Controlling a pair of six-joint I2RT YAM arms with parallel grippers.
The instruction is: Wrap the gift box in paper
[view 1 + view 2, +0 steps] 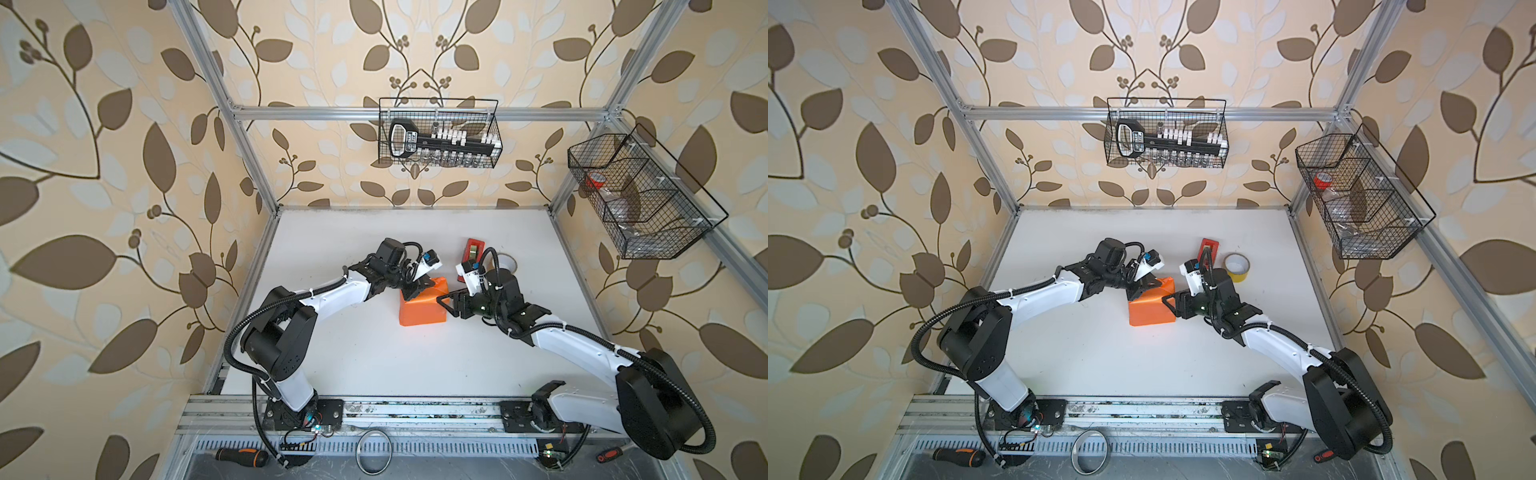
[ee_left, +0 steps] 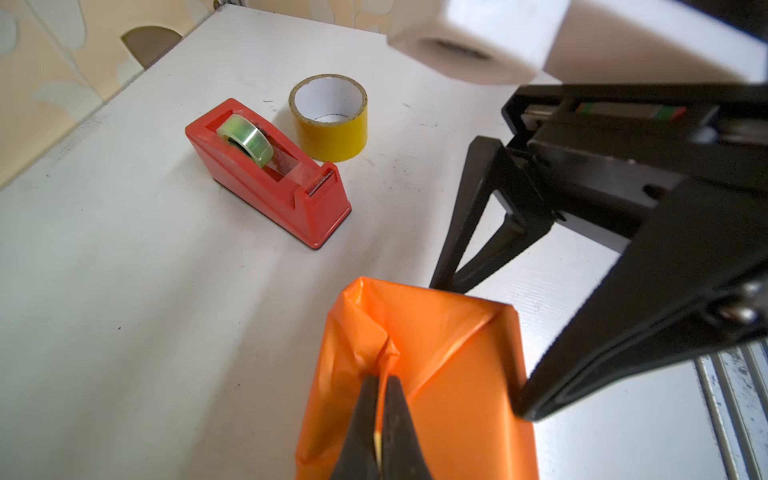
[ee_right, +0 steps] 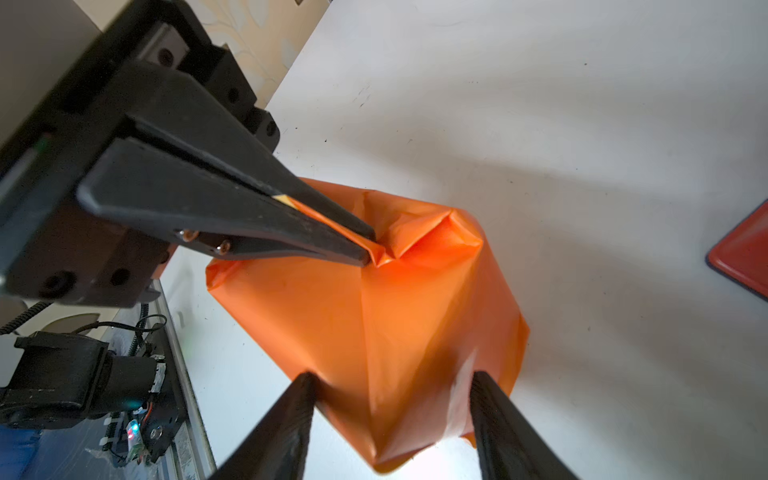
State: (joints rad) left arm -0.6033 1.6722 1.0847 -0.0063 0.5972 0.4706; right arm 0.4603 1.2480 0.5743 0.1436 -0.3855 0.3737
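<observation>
Paper (image 1: pixel 422 309), glossy orange side out, is drawn up around what must be the gift box. The box is fully covered and not visible. The parcel sits mid-table (image 1: pixel 374 353), slightly toward the far edge. The red tape dispenser (image 2: pixel 270 174) and yellow tape roll (image 2: pixel 330 120) stand beyond it, nearer the far right corner.

Left gripper (image 3: pixel 368 249): jaws fully closed, pinching a gathered ridge of paper at the top of the parcel.

Right gripper (image 3: pixel 392 378): jaws spread, one on each side of the parcel's side fold, gripping nothing. I cannot tell whether the pads touch the sheet.

Step in hand, as I judge it: flatten and crease the side flap.
- Hold the left pinch taut and steady so the top seam does not slip.
- Bring the right jaws in low against the box wall and press the slack flat before closing.
- Thin, slippery film: move slowly and avoid tugging upward, or the box may tip.
</observation>
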